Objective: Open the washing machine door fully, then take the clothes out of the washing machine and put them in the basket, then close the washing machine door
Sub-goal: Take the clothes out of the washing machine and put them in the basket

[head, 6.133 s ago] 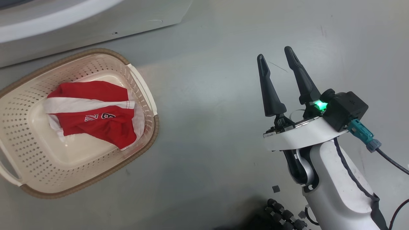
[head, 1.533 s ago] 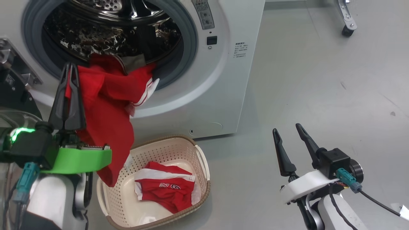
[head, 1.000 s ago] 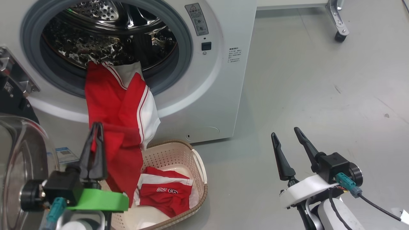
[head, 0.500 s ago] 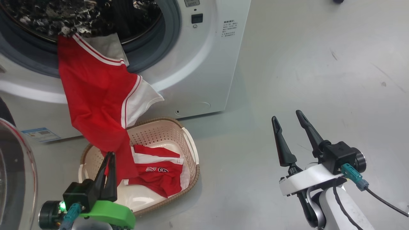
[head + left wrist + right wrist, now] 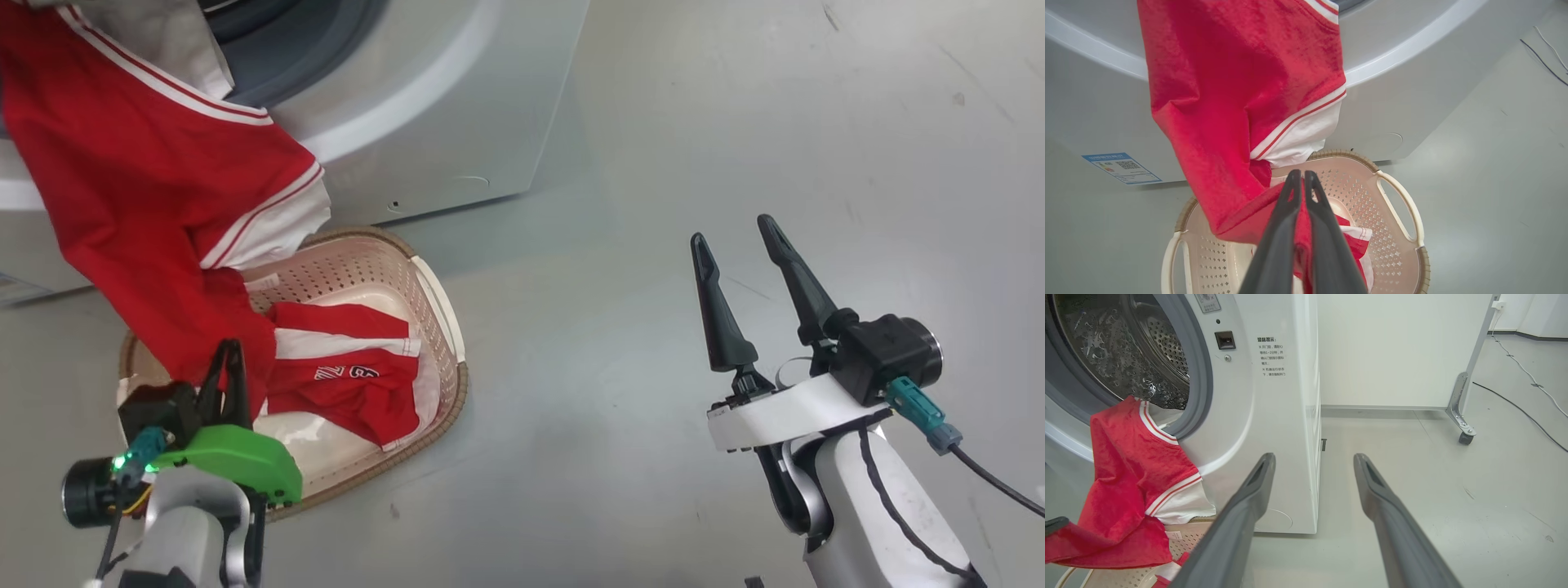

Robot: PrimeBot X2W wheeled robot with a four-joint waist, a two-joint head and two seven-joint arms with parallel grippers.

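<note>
Lowered over the basket [image 5: 460, 392], left tool [image 5: 229, 355] clamps the clothes [image 5: 139, 204]; pull their tail off the washing machine [image 5: 424, 106], twelve o'clock, before releasing.

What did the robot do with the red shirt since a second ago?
The left gripper, shut on the red shirt, has pulled it down from the washing machine mouth to just over the basket, so more hangs outside; its top still lies in the opening. The other red garment stayed in the basket, and the right gripper stayed open and idle. The head camera tilted down.
</note>
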